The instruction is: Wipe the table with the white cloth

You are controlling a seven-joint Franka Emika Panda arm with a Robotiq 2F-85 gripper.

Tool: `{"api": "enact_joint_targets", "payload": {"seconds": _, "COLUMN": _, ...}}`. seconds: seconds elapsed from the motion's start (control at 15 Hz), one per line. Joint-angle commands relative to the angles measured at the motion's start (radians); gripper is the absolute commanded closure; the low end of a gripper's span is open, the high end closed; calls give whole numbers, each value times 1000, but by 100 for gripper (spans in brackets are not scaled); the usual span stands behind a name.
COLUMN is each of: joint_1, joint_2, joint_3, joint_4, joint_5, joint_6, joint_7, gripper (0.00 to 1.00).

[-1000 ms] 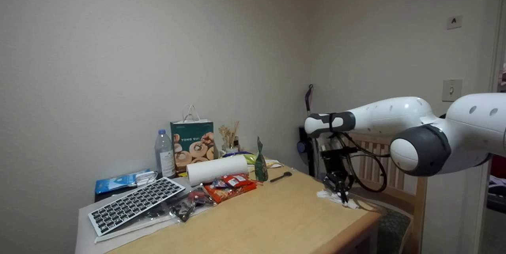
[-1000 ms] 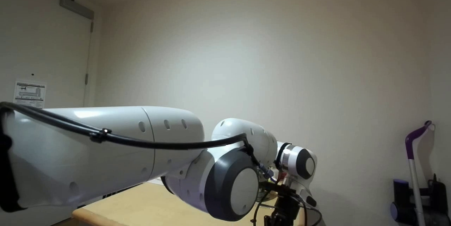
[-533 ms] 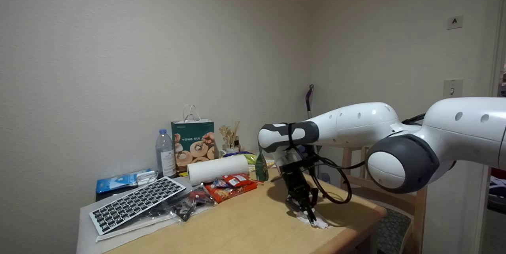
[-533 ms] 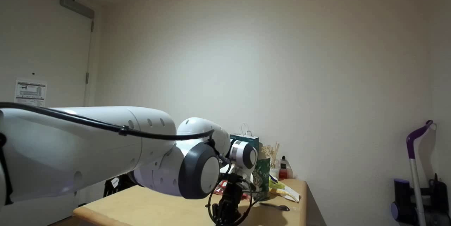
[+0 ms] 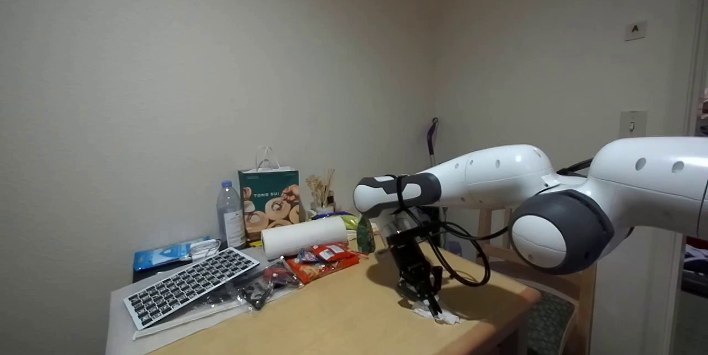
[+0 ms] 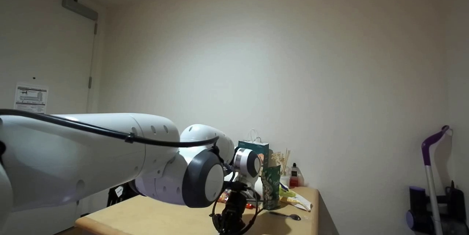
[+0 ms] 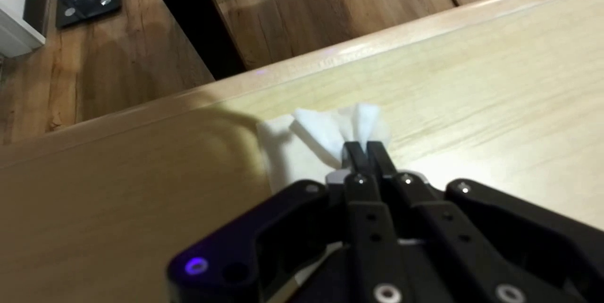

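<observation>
The white cloth (image 7: 315, 128) lies crumpled on the table (image 5: 343, 311), near the rounded right edge in an exterior view, a strip of bare wood between cloth and edge. The gripper (image 7: 364, 148) leans, its fingertips pinched together on a bunched fold, the rest spread beneath. Leftward runs a broad stretch of free tabletop, bounded left and far by red snack packets (image 5: 327, 268), a paper towel roll (image 5: 304, 238) and a keyboard (image 5: 191, 287). Past the right edge stands a wooden chair (image 5: 550, 322).
</observation>
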Motion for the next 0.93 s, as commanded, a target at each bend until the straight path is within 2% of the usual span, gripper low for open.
{"api": "enact_joint_targets", "payload": {"seconds": 0.0, "joint_1": 93, "joint_2": 1, "joint_3": 8, "joint_4": -45, "joint_5": -28, "joint_6": -50, "joint_7": -51, "gripper": 94}}
{"api": "enact_joint_targets", "payload": {"seconds": 0.27, "joint_1": 235, "joint_2": 3, "joint_3": 6, "joint_4": -75, "joint_5": -66, "joint_6": -92, "joint_7": -105, "gripper": 94}}
{"api": "enact_joint_targets", "payload": {"seconds": 0.4, "joint_1": 278, "joint_2": 3, "joint_3": -4, "joint_4": -76, "joint_5": -99, "joint_6": -92, "joint_7": -129, "gripper": 95}}
{"api": "enact_joint_targets", "payload": {"seconds": 0.47, "joint_1": 262, "joint_2": 3, "joint_3": 7, "joint_4": -51, "joint_5": -73, "joint_6": -101, "joint_7": -73, "gripper": 95}}
{"api": "enact_joint_targets", "payload": {"seconds": 0.6, "joint_1": 295, "joint_2": 3, "joint_3": 4, "joint_4": -52, "joint_5": -95, "joint_6": -103, "joint_7": -84, "gripper": 94}}
{"api": "enact_joint_targets", "payload": {"seconds": 0.87, "joint_1": 304, "joint_2": 2, "joint_3": 11, "joint_4": -55, "joint_5": -102, "joint_6": -89, "joint_7": -132, "gripper": 95}}
